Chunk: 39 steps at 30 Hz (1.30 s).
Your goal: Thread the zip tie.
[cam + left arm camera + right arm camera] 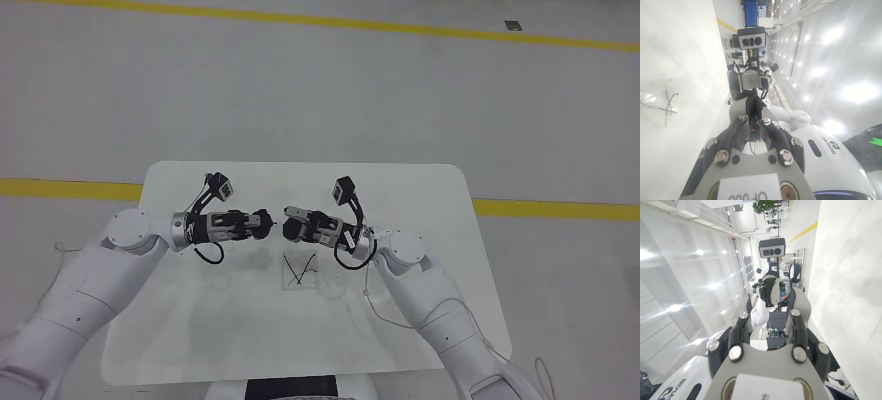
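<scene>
Left gripper (753,98) has its black padded fingers pressed together; whether they pinch anything cannot be told. Facing it tip to tip, the right gripper (770,298) is spread wide and holds nothing. Three thin black zip ties (300,272) lie crossed on a clear plastic sheet (651,98) on the smooth white, round-cornered table (420,200). The grey floor (300,90) carries a yellow line (60,188).

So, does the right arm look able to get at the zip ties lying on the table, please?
Probably yes: the zip ties lie on the table just below the raised right hand, towards the robot, with nothing between them, and that hand looks open.
</scene>
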{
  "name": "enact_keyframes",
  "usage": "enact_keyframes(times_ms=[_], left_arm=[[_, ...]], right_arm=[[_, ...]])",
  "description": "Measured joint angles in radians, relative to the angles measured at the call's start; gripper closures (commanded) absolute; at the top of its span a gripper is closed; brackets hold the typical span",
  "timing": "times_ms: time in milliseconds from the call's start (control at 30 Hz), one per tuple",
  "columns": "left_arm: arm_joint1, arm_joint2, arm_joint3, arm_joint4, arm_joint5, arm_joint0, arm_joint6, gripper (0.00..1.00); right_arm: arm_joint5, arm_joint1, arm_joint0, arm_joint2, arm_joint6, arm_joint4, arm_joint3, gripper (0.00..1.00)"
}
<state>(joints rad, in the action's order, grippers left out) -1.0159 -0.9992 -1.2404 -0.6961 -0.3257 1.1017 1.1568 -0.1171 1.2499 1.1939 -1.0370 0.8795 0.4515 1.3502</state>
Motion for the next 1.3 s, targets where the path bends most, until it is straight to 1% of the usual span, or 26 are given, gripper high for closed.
enact_keyframes(times_ms=[133,233,567,600,667,700,833,900,967,1033,1100,1233,1300], left_arm=[[0.001,-0.006,0.002,-0.008,0.001,0.006,-0.002,1.00],[0.000,-0.004,0.011,-0.027,0.021,0.006,0.002,1.00],[0.000,-0.004,0.011,-0.026,0.021,0.006,0.001,1.00],[0.000,-0.006,0.010,-0.024,0.017,0.007,-0.005,1.00],[0.000,-0.012,0.017,-0.018,-0.010,0.013,-0.035,1.00],[0.000,-0.017,0.025,-0.008,-0.015,0.013,-0.036,1.00],[0.001,-0.056,0.085,0.038,-0.014,0.008,-0.035,1.00],[-0.003,-0.082,0.107,0.050,-0.014,0.011,-0.031,1.00],[-0.008,-0.109,0.119,0.057,-0.014,0.014,-0.014,1.00],[-0.016,-0.147,0.120,0.064,-0.014,0.022,0.019,1.00],[-0.024,-0.183,0.112,0.092,-0.014,0.030,0.047,1.00],[-0.049,-0.265,0.074,0.163,-0.014,0.062,0.114,1.00],[-0.063,-0.298,0.060,0.188,-0.014,0.075,0.148,1.00]], right_arm=[[-0.006,-0.005,0.013,-0.019,-0.020,-0.013,0.013,0.00],[-0.006,-0.005,0.013,-0.019,-0.022,-0.015,0.014,0.00],[-0.006,-0.005,0.013,-0.019,-0.021,-0.014,0.013,0.00],[-0.006,-0.005,0.013,-0.019,-0.021,-0.014,0.013,0.00],[-0.006,-0.005,0.013,-0.019,-0.021,-0.014,0.013,0.00],[-0.006,-0.005,0.013,-0.019,-0.021,-0.014,0.013,0.00],[-0.006,-0.005,0.013,-0.019,-0.021,-0.014,0.013,0.00],[-0.006,-0.005,0.013,-0.019,-0.021,-0.014,0.013,0.00],[-0.006,-0.005,0.013,-0.019,-0.021,-0.014,0.013,0.00],[-0.006,-0.005,0.013,-0.019,-0.021,-0.014,0.013,0.00],[-0.006,-0.005,0.013,-0.019,-0.021,-0.014,0.013,0.00],[-0.006,-0.005,0.013,-0.019,-0.021,-0.014,0.013,0.00],[-0.006,-0.005,0.013,-0.019,-0.021,-0.014,0.013,0.00]])
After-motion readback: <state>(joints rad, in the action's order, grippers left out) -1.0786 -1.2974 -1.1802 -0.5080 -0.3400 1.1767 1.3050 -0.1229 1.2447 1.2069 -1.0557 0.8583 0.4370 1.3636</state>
